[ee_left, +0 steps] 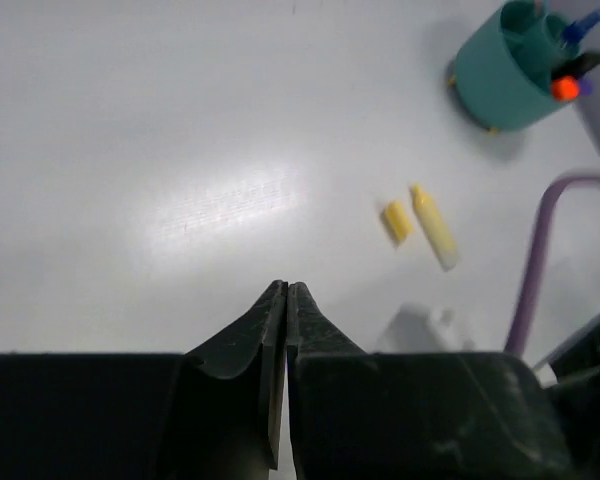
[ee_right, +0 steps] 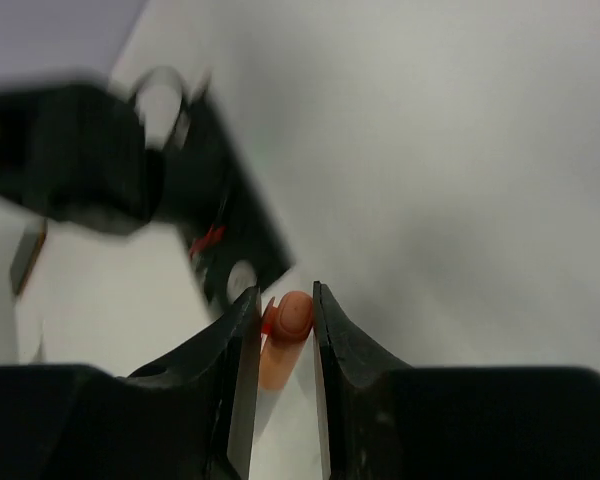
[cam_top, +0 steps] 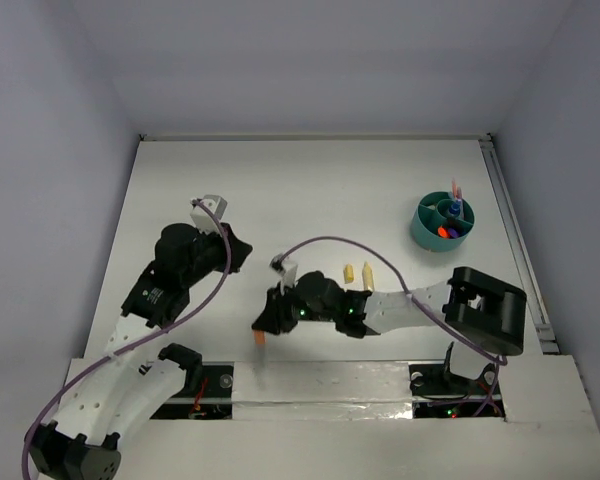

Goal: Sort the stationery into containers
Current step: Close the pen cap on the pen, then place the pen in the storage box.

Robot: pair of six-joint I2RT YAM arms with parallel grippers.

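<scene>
Near the front edge of the table (cam_top: 280,190), left of centre, the orange stub (ee_right: 278,350) is clamped in the right gripper (cam_top: 264,328). It is pinched near its upper end between the two jaws, and its body hangs below them. Whether its lower end touches the surface cannot be told.

The step in hand is judged to be the carry to the teal organiser (cam_top: 421,238), which stands well apart at the far right. For this to be done well, the pinch should be kept firm, since only a short length of the stub is caught. The stub should be raised clear before any sideways travel is begun. The organiser is best approached from above, and the stub should be let go only once it is low inside a compartment with room.

The pens (cam_top: 456,208) standing in the organiser rise above its rim, so a flat approach could knock them or tip the cup. Two yellow markers (cam_top: 367,275) lie side by side just beyond the right forearm, near the likely path. They could be swept aside if the arm is swung low. A purple cable (cam_top: 330,240) is looped above the same arm and could drag across them.

The left gripper (ee_left: 285,292) is closed on nothing, jaws pressed together, above bare table further back and to the left, out of the way.
</scene>
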